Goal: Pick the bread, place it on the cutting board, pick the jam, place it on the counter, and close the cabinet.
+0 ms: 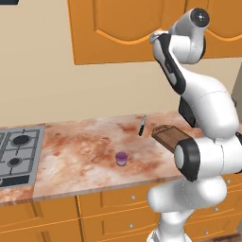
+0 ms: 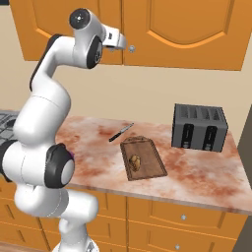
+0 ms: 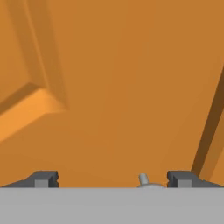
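Hovering at the orange wooden wall cabinet, fingers spread wide, round silver knob between them, unheld.

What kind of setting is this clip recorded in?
A rendered home kitchen, it seems: a marbled counter with a gas hob and toaster, and an orange wall cabinet above.

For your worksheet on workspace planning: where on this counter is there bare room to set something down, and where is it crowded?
Free: the counter between hob and jam; also in front of the toaster. Crowded: around the knife and the cutting board holding the bread.
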